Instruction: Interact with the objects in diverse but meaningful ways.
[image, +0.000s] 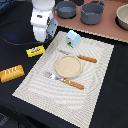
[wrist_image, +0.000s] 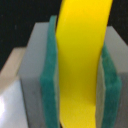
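Green pads (wrist_image: 50, 85) of the pincer (wrist_image: 80, 75) clamp a yellow banana (wrist_image: 82, 60), lifted at the exterior view's upper left, above the dark surface (image: 15, 50) beside the placemat (image: 95, 85), probably for relocation.

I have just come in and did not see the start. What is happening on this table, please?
One robot arm is working over a table set with toy kitchen things. Its gripper is shut on a yellow banana, as the wrist view shows between the green pads. The arm hangs beside the placemat's far corner, near the pale blue carton. The flat yellow box, the bread loaf and the wooden plate lie untouched.
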